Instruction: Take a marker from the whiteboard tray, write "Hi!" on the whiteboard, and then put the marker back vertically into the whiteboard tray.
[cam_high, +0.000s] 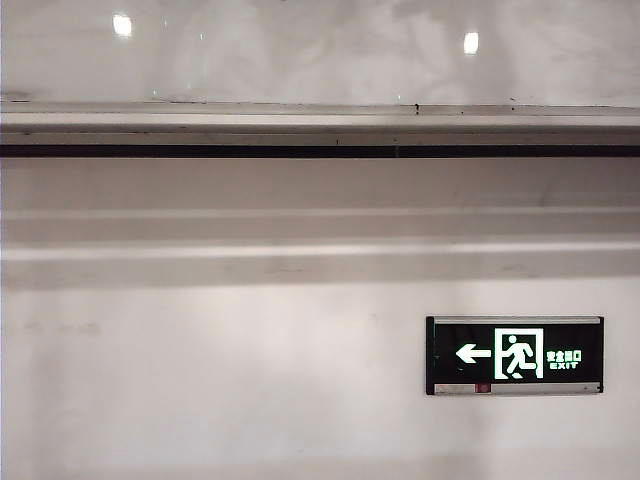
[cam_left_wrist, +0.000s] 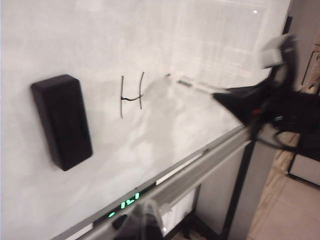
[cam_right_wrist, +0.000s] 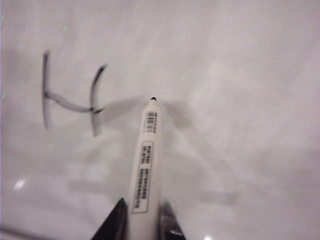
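Observation:
The whiteboard (cam_high: 300, 50) bears a black "H" (cam_right_wrist: 70, 100), also seen in the left wrist view as the "H" (cam_left_wrist: 131, 96). My right gripper (cam_right_wrist: 142, 220) is shut on the white barrel of the marker (cam_right_wrist: 145, 165). The uncapped black tip points at the whiteboard (cam_right_wrist: 250, 100) just right of the "H", at or very near the surface. In the left wrist view the right arm (cam_left_wrist: 270, 100) appears blurred, reaching to the board. The whiteboard tray (cam_high: 300, 122) runs under the board. My left gripper (cam_left_wrist: 145, 220) hangs by the tray (cam_left_wrist: 200, 167), its fingers together, holding nothing.
A black eraser (cam_left_wrist: 62, 120) sticks to the board left of the "H". Below the tray is a matte wall with a green exit sign (cam_high: 515, 355). A black stand leg (cam_left_wrist: 240, 185) drops from the board's corner to the tiled floor.

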